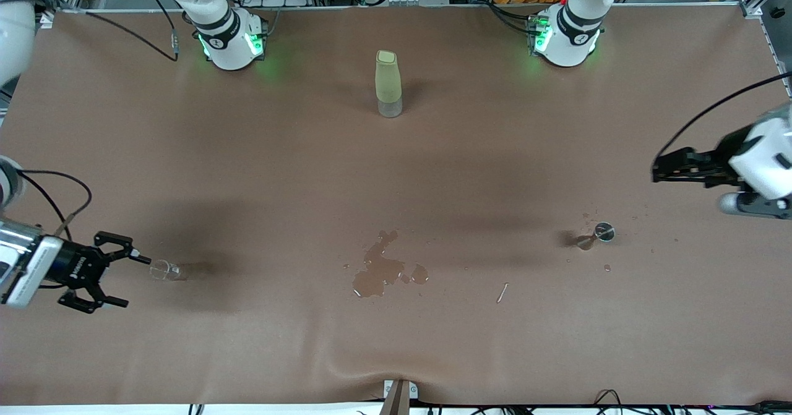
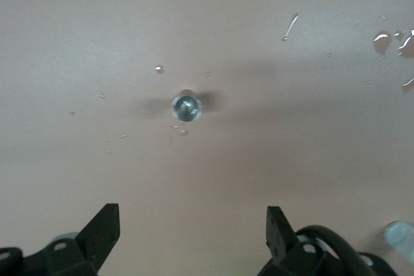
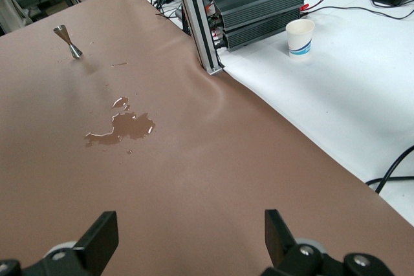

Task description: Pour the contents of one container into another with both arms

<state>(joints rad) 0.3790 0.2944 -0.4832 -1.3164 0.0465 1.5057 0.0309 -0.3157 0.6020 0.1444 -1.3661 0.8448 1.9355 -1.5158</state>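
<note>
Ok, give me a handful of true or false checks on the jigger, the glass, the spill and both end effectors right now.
1. The metal jigger stands upright toward the left arm's end of the table. True.
2. The left end effector grips the jigger. False: it is open, holding nothing.
3. A puddle lies on the table mat. True.
4. The small clear glass stands upright. True: it stands upright beside the open right end effector.
5. The tall bottle has tipped over. False: it stands upright.

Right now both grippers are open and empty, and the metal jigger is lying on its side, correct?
Not quite: the metal jigger stands upright, as the right wrist view shows. The left gripper and right gripper are indeed open and empty.
</note>
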